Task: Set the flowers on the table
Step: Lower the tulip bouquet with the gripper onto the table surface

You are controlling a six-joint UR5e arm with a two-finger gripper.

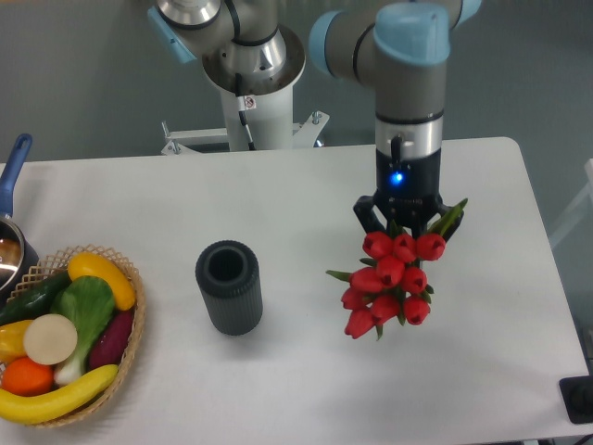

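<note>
The flowers (389, 283), a bunch of red tulips with green leaves, hang over the right half of the white table (306, 371), blooms pointing toward the front. My gripper (405, 220) points down at a slant and is shut on the stems just behind the blooms; the stems themselves are hidden under it. I cannot tell whether the blooms touch the tabletop.
A dark ribbed cylindrical vase (229, 286) stands upright left of the flowers. A wicker basket (132, 336) of vegetables and fruit sits at the front left edge. A pot with a blue handle (13, 169) is at the far left. The robot base (250, 83) stands behind the table.
</note>
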